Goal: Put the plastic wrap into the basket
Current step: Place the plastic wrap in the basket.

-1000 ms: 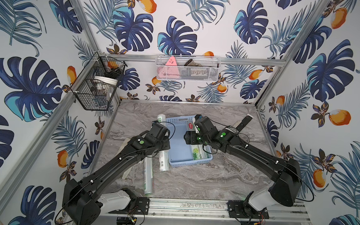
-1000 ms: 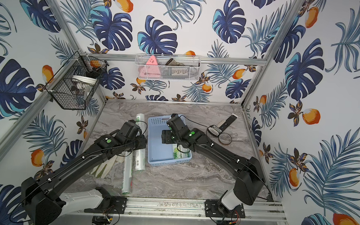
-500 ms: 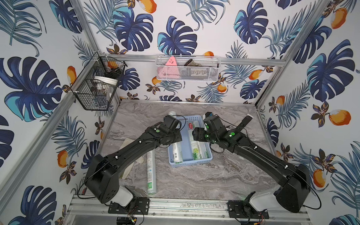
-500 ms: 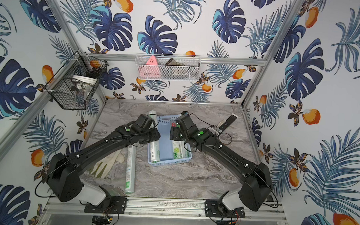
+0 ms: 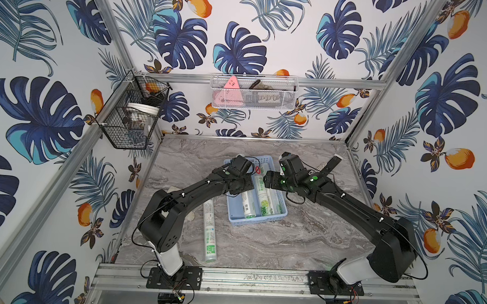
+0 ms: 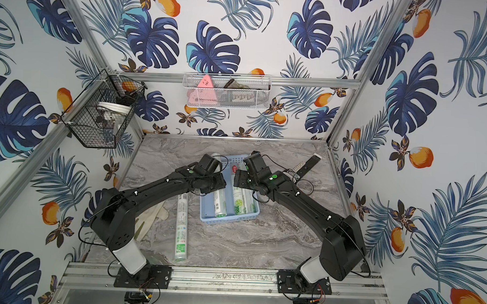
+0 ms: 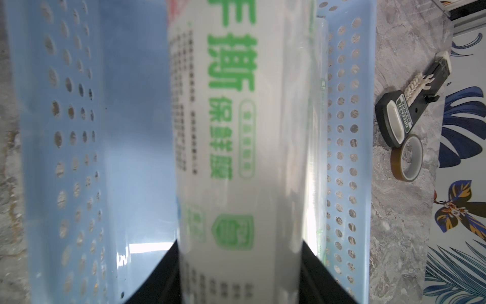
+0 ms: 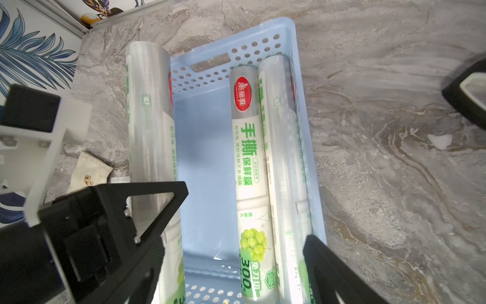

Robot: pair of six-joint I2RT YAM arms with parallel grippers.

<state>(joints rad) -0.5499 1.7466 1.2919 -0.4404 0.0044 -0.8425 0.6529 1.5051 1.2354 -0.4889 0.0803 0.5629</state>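
Basket [image 5: 258,225]: light blue and perforated, on the marble table [image 5: 303,241] at the centre of the frame in both top views.

Left gripper [image 5: 242,187]: clamped on the held roll [image 5: 247,203] of plastic wrap. In the left wrist view both fingers [image 7: 311,265] press the sides of this roll [image 7: 236,131]. The roll runs along the basket's left wall. Its near end is inside the basket and its far end reaches past the far rim [image 8: 223,52]. Whether it touches the basket floor cannot be told.

Right gripper [image 5: 267,181]: jaws apart and gripping nothing, positioned above the right half of the basket.

Two rolls lie flat inside the basket, side by side and touching: the labelled roll [image 8: 247,163] and, against the right wall, the outer roll [image 8: 285,163].

The loose roll [image 5: 209,232] lies on the table lower left of the basket, apart from it.

The black tool with a white rope lies upper right of the basket.
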